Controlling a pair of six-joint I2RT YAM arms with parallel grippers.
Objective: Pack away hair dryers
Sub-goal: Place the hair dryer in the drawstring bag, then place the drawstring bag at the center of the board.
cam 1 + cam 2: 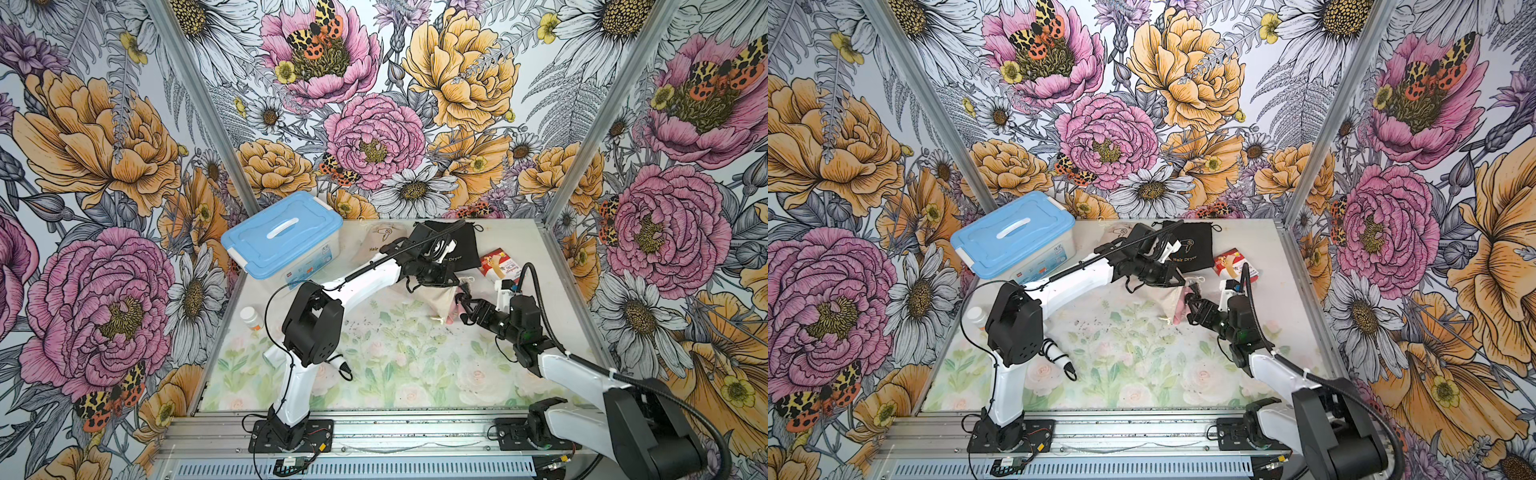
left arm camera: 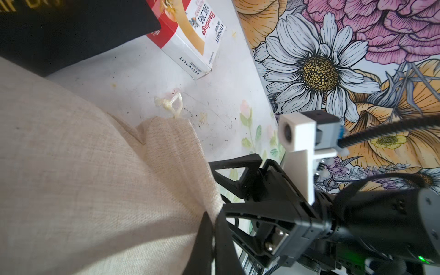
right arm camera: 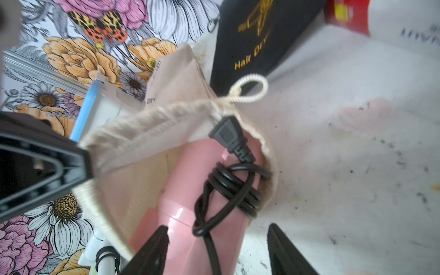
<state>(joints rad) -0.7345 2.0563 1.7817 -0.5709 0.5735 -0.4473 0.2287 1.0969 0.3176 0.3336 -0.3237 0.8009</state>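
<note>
The pink plastic hair dryer point(image 3: 190, 178), black cord point(image 3: 233, 188) wound round it, lies half inside the beige cloth drawstring pouch point(image 3: 133, 126) on the counter point(image 1: 415, 374). The left gripper point(image 2: 213, 214) pinches the pouch's rim in its jaws. The right gripper point(image 3: 217, 227) has its jaws spread astride the dryer, seemingly not touching it.

Left fingers point(image 2: 202, 245) pinched shut, right fingers point(image 3: 152, 252) apart

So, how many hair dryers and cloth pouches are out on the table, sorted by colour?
Pink hair dryer: 1
White hair dryer: 1 in view
Beige pouches: 2
Black pouch: 1
Total: 5
</note>
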